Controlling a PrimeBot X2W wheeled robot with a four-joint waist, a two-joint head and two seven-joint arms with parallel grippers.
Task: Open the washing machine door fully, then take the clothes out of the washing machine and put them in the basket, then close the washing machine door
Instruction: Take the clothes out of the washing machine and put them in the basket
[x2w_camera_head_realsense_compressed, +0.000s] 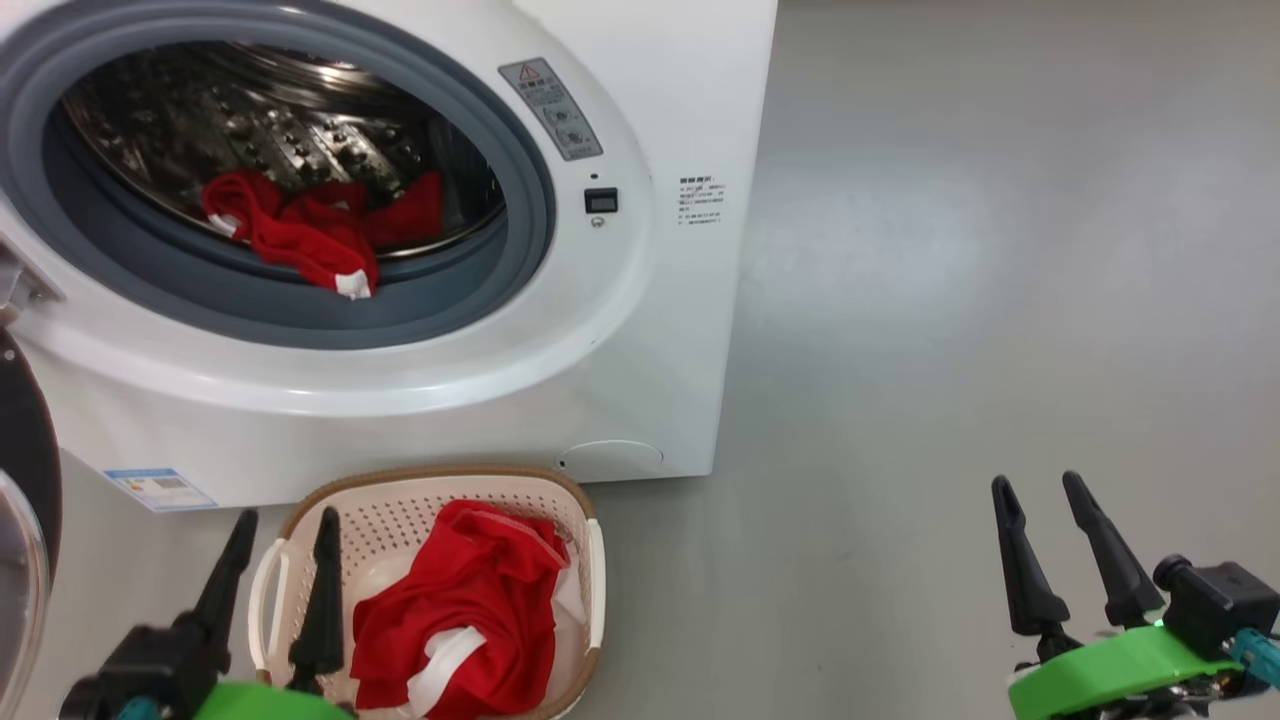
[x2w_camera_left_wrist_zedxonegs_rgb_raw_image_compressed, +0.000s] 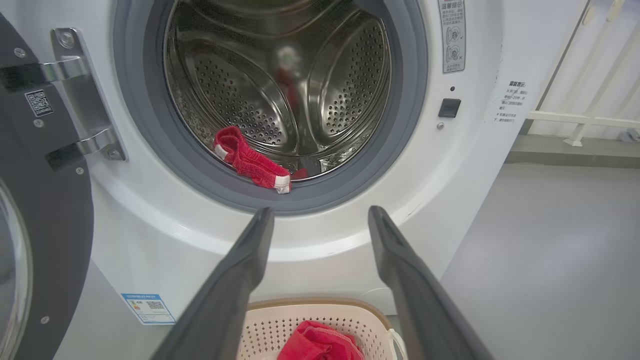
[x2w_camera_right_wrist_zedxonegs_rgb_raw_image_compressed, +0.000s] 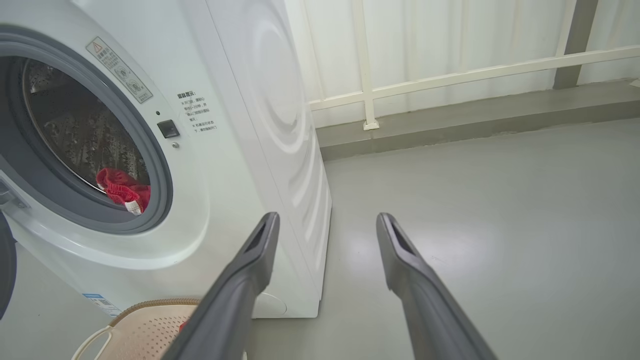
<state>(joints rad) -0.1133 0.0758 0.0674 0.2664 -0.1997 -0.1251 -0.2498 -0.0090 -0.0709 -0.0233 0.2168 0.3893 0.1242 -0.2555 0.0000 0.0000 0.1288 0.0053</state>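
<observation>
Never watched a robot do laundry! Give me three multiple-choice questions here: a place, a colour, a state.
1. Where is the basket relative to the washing machine?
A. On top of it. B. On the floor before it. C. Inside it.
2. What colour is the garment in the drum?
A. Red with white trim. B. Blue. C. Green.
3. The washing machine door is:
A. Shut. B. Ajar by a crack. C. Swung wide open.
Answers: 1 B, it stands below the machine's front; 2 A, red fabric with a white band lies there; 3 C, it stands aside, leaving the drum uncovered.
</observation>
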